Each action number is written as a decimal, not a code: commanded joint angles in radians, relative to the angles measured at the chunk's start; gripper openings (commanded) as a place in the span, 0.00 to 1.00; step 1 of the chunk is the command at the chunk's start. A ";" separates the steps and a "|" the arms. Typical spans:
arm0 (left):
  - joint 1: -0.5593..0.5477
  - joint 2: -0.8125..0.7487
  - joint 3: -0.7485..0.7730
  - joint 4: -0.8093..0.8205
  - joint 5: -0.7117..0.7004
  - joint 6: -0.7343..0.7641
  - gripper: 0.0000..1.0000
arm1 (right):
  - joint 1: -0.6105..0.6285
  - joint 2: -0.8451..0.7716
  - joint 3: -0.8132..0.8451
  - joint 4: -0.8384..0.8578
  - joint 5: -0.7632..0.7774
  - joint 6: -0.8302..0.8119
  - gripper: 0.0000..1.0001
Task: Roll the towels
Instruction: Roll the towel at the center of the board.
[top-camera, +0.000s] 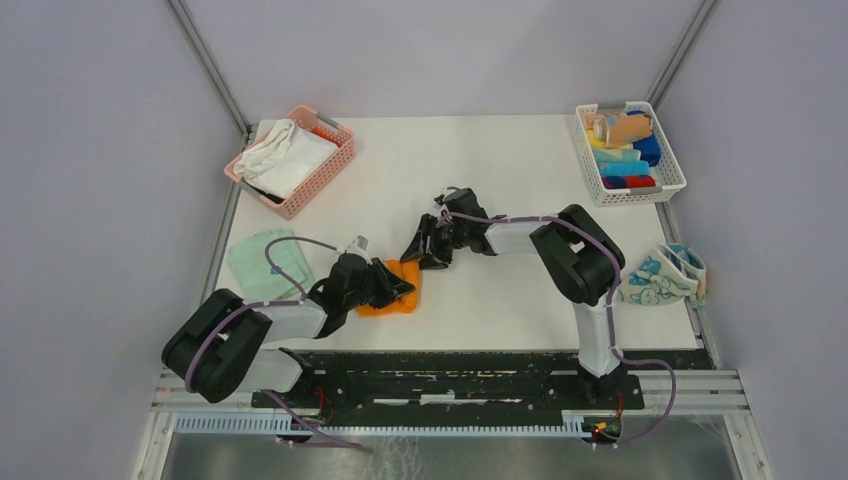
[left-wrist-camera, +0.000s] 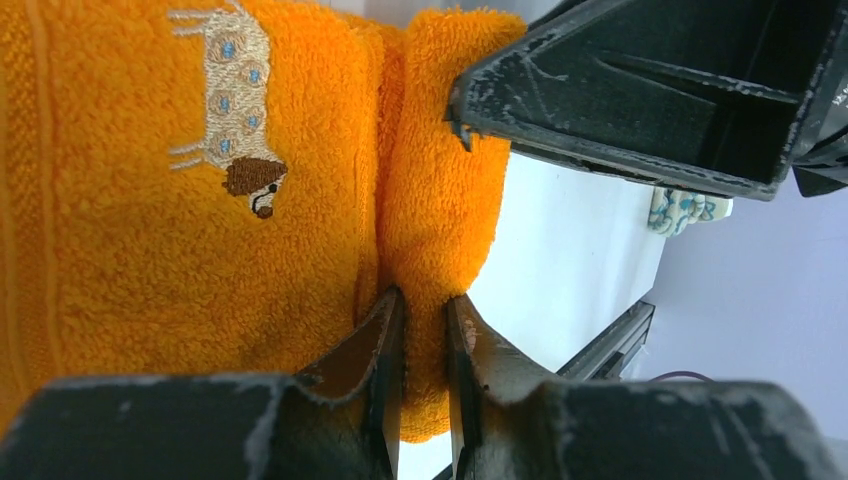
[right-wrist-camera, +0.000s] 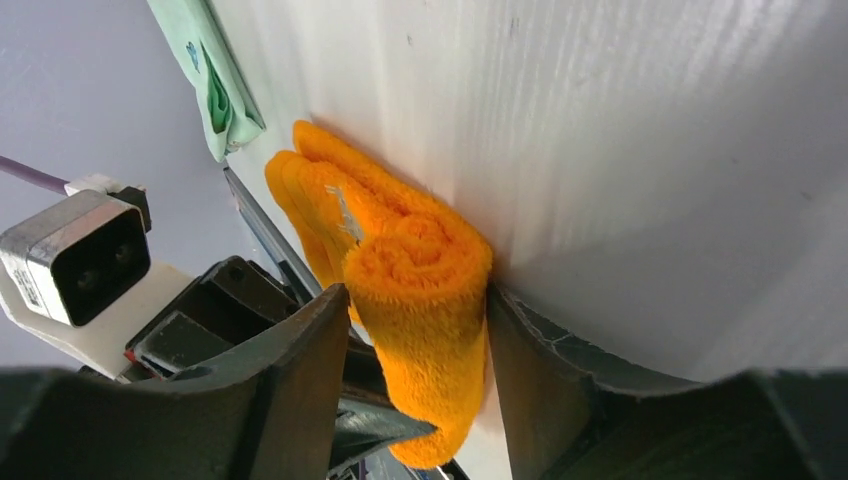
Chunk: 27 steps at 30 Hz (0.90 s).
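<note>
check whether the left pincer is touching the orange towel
Touching. The left wrist view shows the left pincer closed on a fold of the orange towel, the terry squeezed between its jaws with no gap.

The orange towel (left-wrist-camera: 120, 280) is showing a bright, even orange pile. It is carrying a small embroidered animal (left-wrist-camera: 235, 110) with a beige body dotted in blue and a brown head, possibly a hedgehog. The mint green towel (top-camera: 262, 262) is showing pale green with a small bluish mark. The white towel with teal print (top-camera: 662, 278) is showing rounded teal motifs. The pink mesh basket (top-camera: 310, 190) is framing a plain white cloth (top-camera: 285, 155). The white basket (top-camera: 640, 194) is showing rolled towels (top-camera: 622, 168) in blue, teal, yellow, red and patterned peach. The table (top-camera: 500, 170) is appearing plain white.
</note>
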 joint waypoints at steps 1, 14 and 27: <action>-0.001 0.029 -0.031 -0.047 0.022 -0.059 0.15 | 0.019 0.067 0.064 -0.056 -0.031 -0.055 0.59; -0.001 -0.123 0.118 -0.336 -0.056 0.117 0.59 | 0.034 -0.020 0.199 -0.577 0.380 -0.418 0.24; 0.004 0.095 0.298 -0.372 -0.152 0.254 0.55 | 0.034 -0.113 0.218 -0.762 0.630 -0.513 0.22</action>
